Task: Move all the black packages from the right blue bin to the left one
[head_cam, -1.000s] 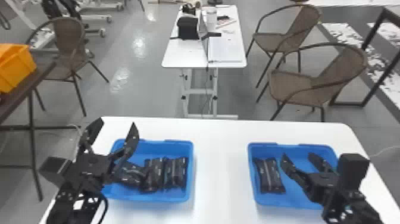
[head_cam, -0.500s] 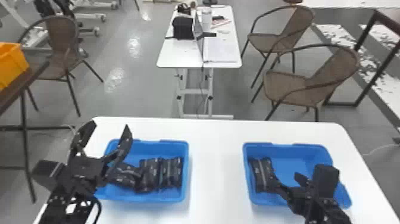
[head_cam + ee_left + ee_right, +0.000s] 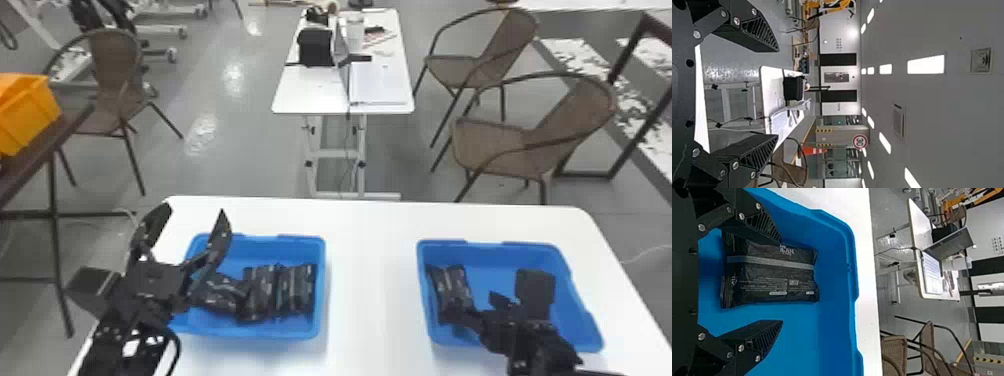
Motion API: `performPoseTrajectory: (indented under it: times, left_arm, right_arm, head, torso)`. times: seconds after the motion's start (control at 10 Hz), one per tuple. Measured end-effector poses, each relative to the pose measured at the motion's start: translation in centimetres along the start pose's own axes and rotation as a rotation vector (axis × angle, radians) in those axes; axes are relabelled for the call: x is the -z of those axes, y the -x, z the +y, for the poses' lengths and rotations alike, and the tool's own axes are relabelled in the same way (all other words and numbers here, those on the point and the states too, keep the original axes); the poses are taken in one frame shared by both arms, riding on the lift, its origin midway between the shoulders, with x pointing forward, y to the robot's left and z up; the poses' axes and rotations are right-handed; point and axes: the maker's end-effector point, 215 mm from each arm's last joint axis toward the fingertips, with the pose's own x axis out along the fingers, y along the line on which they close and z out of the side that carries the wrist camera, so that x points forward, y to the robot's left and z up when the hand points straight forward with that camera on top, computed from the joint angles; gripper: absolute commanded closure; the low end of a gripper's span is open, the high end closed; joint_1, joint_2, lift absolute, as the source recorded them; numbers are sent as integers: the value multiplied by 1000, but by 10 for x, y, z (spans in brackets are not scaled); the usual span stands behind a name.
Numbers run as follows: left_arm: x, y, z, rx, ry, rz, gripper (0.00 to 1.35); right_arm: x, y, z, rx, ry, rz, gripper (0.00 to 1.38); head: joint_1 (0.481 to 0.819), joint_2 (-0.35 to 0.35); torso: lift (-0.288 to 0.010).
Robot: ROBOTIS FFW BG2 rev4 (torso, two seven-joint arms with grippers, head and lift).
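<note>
Black packages (image 3: 260, 292), at least 3, lie close together in the left blue bin (image 3: 250, 334); 1 further package (image 3: 770, 280) lies flat in the right blue bin (image 3: 510, 255), still to be transferred. Right gripper (image 3: 782, 281): fingers spread, 1 overlapping that package's edge in the wrist view, no grip closed. Left gripper (image 3: 778, 93): fingers apart, nothing between them. Judged from the visible count, the task appears nearly complete, though the right arm hides part of its bin.
</note>
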Motion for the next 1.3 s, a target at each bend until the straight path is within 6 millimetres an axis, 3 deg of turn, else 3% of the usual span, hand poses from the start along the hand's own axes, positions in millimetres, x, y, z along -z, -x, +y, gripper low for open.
performPoseTrajectory:
  times: [0.4, 0.9, 1.2, 1.3]
  left_arm:
    - [2, -1, -1, 3, -2, 8, 274]
    - [8, 2, -1, 2, 0, 22, 274]
    - [9, 3, 0, 0, 2, 26, 275]
    - [10, 4, 0, 0, 2, 27, 274]
  right_arm:
    - [9, -11, 15, -42, 12, 45, 344]
    - [22, -16, 11, -36, 28, 90, 377]
    - [30, -18, 11, -52, -1, 109, 1004]
    - [31, -17, 12, -56, -13, 109, 1296]
  head:
    - [695, 61]
    - [695, 61]
    - [695, 62]
    - [695, 64]
  torso:
    - [0]
    - [0]
    - [0]
    - [0]
